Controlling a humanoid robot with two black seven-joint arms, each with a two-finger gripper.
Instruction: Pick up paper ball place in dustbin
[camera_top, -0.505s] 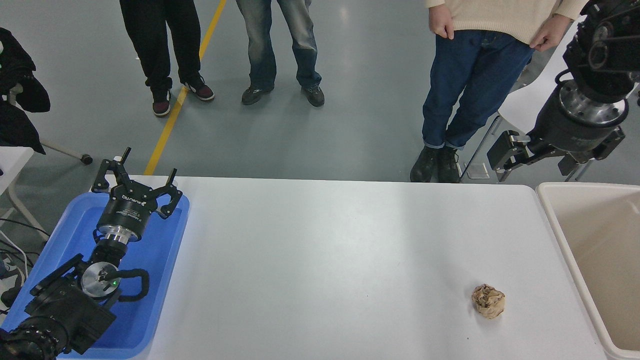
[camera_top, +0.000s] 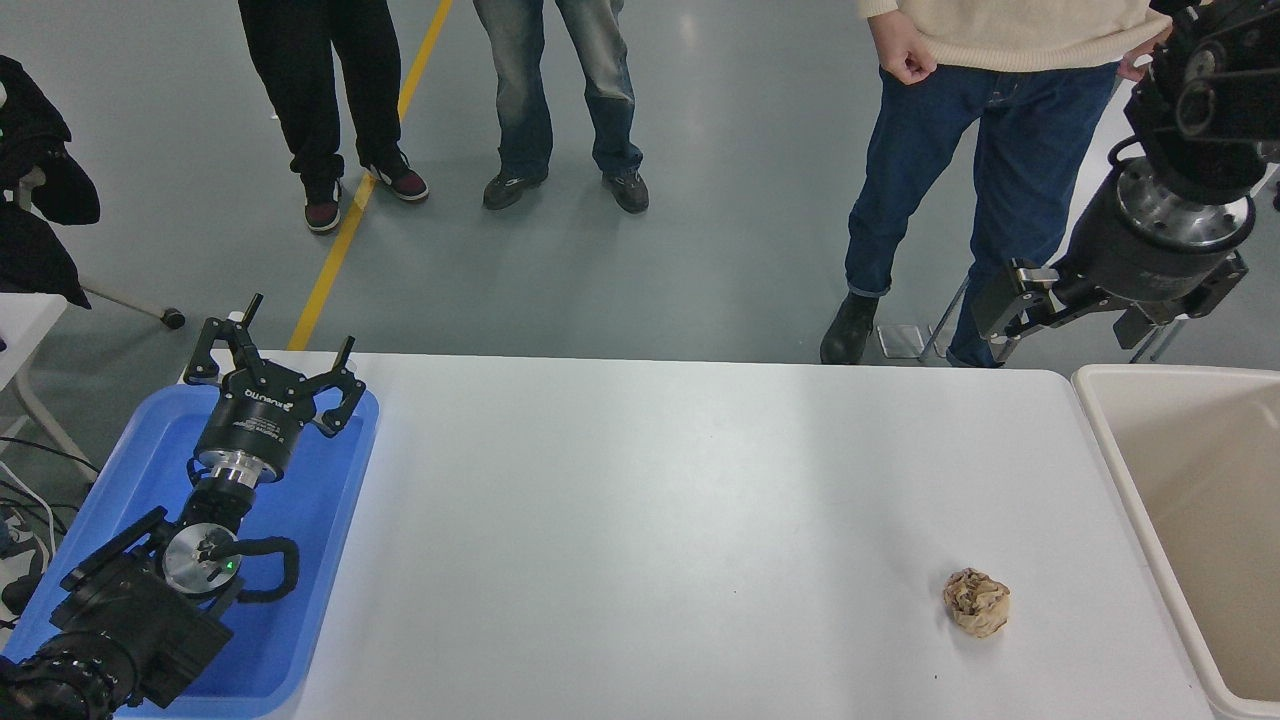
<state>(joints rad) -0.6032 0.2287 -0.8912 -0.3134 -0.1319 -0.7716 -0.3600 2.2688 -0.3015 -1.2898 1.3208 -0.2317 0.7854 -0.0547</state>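
My right end effector hangs high past the tabletop's far right corner, fingers apart, holding nothing. Ball sits alone near the front right, just beside the bin. Best plan: descend straight over ball, straddle it, clamp gently. Left end effector parked open over blue tray.

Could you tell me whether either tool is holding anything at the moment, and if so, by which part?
Nothing is held. The paper ball lies alone on the table. The right tool is raised beyond the far edge, open and empty; the left tool, open, is parked over the blue tray.
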